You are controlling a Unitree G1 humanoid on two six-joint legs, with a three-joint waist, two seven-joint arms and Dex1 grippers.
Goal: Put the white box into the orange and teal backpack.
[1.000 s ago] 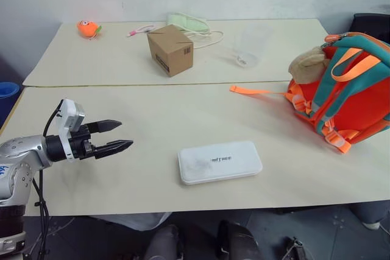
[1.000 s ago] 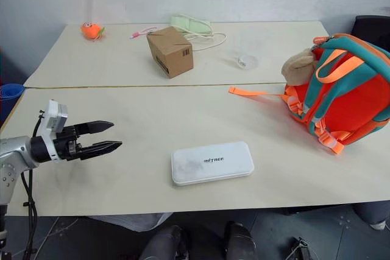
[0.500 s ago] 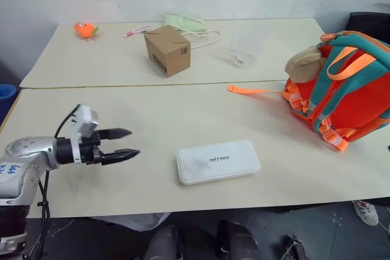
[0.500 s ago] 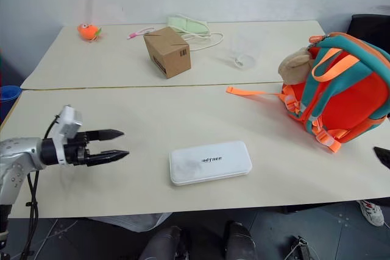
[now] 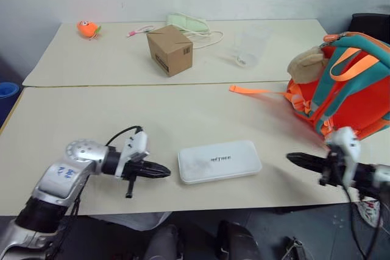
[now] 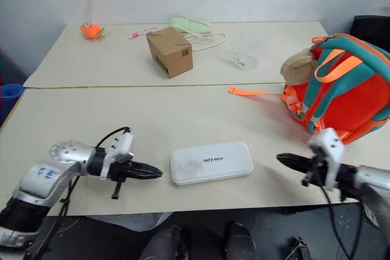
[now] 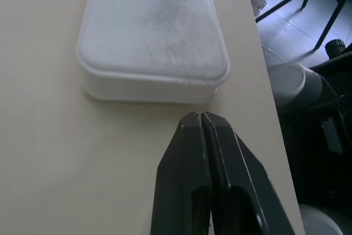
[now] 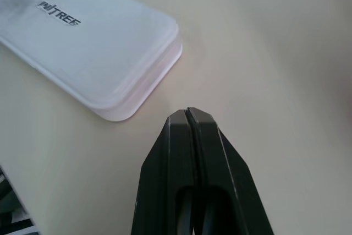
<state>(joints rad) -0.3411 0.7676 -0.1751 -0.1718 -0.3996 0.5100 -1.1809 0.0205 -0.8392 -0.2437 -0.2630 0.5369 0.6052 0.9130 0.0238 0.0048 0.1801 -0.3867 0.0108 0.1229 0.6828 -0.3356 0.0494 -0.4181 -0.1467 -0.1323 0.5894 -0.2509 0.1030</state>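
Both claws are pressed together, aimed at the white box lying flat mid-worktop: left claw just beside its left end, right claw near its right. Squeeze evenly, then carry it right to the orange and teal backpack.

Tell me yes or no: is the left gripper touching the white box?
No. In the left wrist view the left gripper, jaws shut, points at the white box with bare table between them.
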